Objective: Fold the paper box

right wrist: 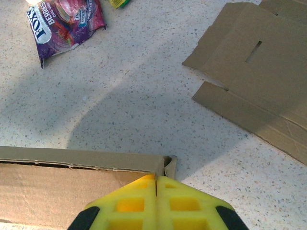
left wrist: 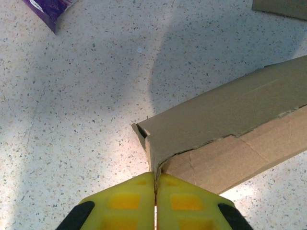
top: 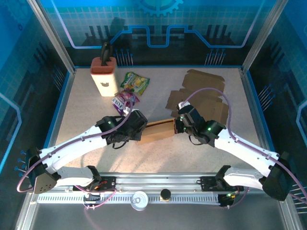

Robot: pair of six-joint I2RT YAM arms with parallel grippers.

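Your left gripper (left wrist: 155, 178) had its fingers pinched together on a corner edge of the paper box (top: 157, 130). Your right gripper (right wrist: 156, 178) was fully closed, tips touching the box's other end. Box was held up above the table (top: 81, 120) between both grippers.

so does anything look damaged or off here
yes, the paper box has a ragged, torn-looking edge along its long seam, and a small flap sticks out bent at one end corner
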